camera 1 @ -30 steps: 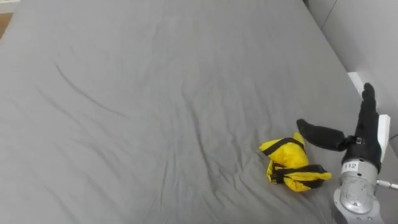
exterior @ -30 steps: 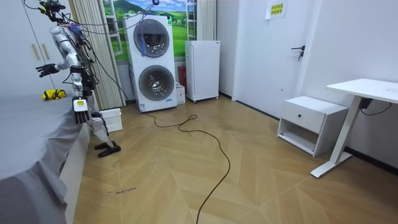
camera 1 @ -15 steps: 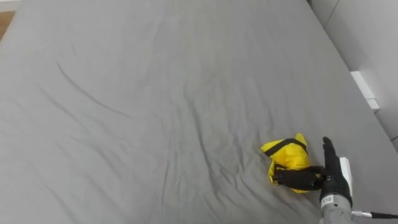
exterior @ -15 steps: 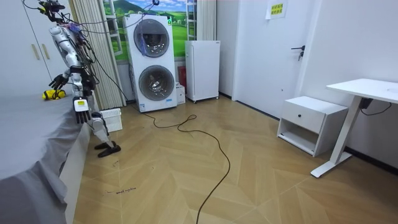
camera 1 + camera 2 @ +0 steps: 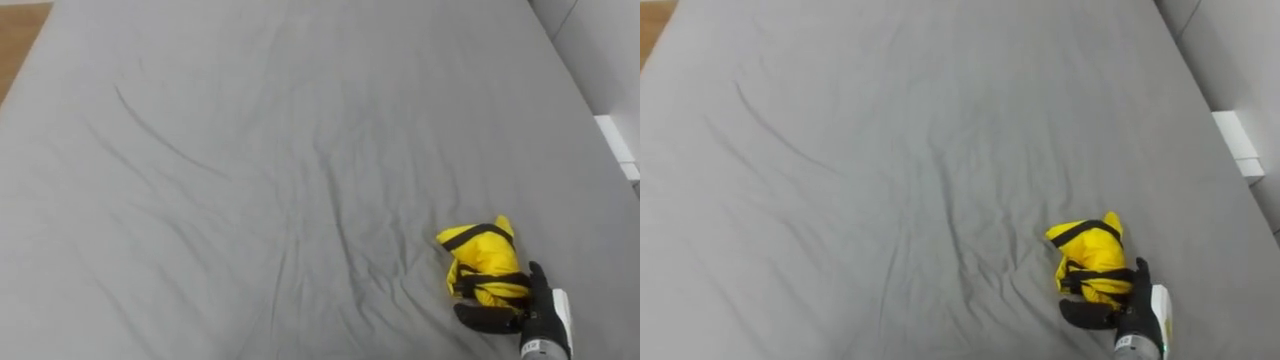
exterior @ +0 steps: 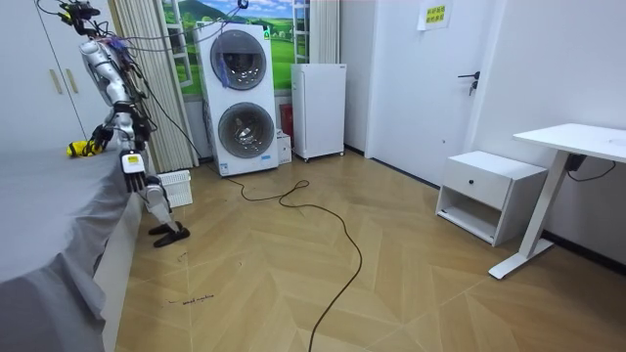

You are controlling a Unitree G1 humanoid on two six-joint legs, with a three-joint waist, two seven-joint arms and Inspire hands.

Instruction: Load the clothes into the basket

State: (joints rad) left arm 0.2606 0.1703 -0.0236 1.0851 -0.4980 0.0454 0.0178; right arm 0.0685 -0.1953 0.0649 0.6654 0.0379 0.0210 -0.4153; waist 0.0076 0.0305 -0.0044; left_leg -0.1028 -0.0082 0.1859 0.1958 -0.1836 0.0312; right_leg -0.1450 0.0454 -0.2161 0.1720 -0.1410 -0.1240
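A crumpled yellow garment [image 5: 485,262] with black bands lies on the grey bed sheet [image 5: 250,180], towards the lower right of the eye views and well inside the bed's edges. How it is folded and what kind of clothing it is cannot be made out. The right hand [image 5: 535,318] comes up from the bottom edge of both eye views, which cuts off its forearm but not its wrist or palm. Its fingers [image 5: 537,285] stand straight and pressed together, seen edge-on beside the garment's lower right corner. The thumb is spread wide to the left and lies along the sheet just under the cloth. The garment's lower edge sits in the gap between them, and nothing is curled round or pinching it. Whether the thumb actually touches the fabric is hard to tell. A strip of wooden floor [image 5: 18,40] shows at the upper left corner, and a pale wall [image 5: 600,40] runs past the upper right. In the room view the robot stands at the bedside on the room view's left, leaning over the mattress, with its right arm stretched towards the small yellow spot. Its left hand [image 6: 130,168] hangs by its side, too small there to tell how it is held. A white slatted basket [image 6: 176,186] stands on the floor behind its legs, near a stacked washer and dryer [image 6: 238,98], and its inside is hidden from this angle
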